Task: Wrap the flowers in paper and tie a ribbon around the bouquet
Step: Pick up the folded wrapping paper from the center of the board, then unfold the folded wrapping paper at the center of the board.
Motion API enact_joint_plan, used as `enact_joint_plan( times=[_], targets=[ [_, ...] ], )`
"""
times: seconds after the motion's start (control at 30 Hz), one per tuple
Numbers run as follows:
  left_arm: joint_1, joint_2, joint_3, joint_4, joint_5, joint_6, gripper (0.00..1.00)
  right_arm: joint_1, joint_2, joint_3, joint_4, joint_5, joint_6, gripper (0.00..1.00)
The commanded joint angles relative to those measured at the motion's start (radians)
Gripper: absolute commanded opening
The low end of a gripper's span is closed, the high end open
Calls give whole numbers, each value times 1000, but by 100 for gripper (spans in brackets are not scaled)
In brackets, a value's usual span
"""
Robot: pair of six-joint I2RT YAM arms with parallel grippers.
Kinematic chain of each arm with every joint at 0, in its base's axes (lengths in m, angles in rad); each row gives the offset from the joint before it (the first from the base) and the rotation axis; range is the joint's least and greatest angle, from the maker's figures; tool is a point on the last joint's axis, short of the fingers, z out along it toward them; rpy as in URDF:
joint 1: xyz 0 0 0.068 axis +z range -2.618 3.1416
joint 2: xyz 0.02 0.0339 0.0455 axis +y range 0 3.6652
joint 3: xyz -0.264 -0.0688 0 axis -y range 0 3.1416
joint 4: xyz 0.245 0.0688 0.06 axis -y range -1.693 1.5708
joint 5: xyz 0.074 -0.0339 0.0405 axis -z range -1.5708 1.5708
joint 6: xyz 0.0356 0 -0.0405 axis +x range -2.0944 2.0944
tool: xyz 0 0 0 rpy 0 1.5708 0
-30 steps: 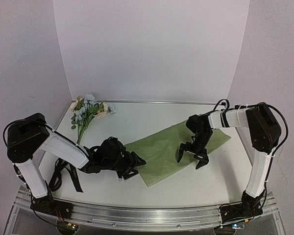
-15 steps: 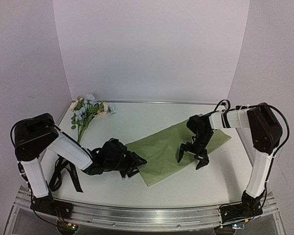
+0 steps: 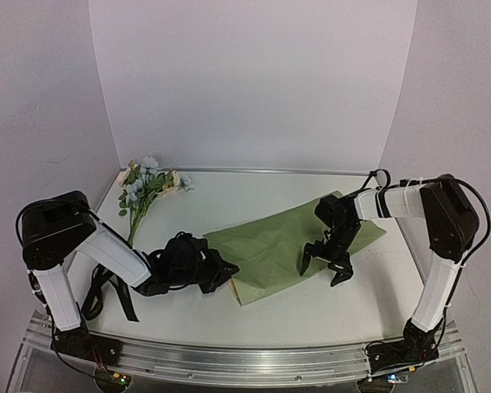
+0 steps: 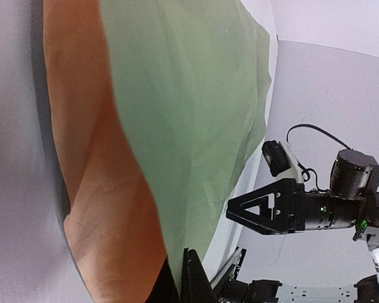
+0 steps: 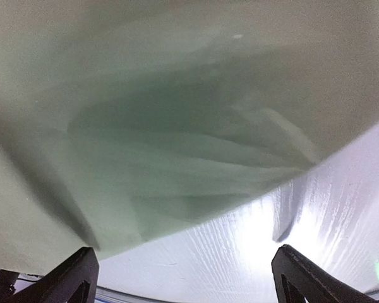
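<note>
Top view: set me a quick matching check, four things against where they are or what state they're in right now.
1. flowers
2. ribbon
3. left gripper
4. right gripper

A. open, over the paper
B. lying at the far left
C. shut on the paper's left edge
D. lying at the near left

Pairs: 1-B, 2-D, 3-C, 4-A

Flowers [image 3: 147, 187] lie behind-left of the paper [image 3: 282, 241], ribbon [image 3: 124, 299] to its left, left gripper [image 3: 229, 270] at its left edge, right gripper [image 3: 323, 273] over its right half.
</note>
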Motion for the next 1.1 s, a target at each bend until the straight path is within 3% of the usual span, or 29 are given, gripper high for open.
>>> enact_joint_plan(
  times=[0.0,0.27,0.5,0.73,0.93,1.07],
  targets=[
    [7,-178,-36,-37,-149,125,0,-16,-95,-3,-33,61,9,98],
    [-8,-404,-101,-174,-295,264,0,-106,-121,-36,-44,82,71,98],
    [-52,-514,-113,-229,-315,476,0,-158,-105,-62,-43,104,104,97],
    [-206,-496,40,-359,-309,875,0,-165,16,38,-44,79,135,90],
    [-334,-412,182,-456,-348,1110,0,-164,129,121,4,35,200,73],
    [-412,-328,292,-509,-394,1244,0,-163,173,135,87,11,273,68]
  ],
)
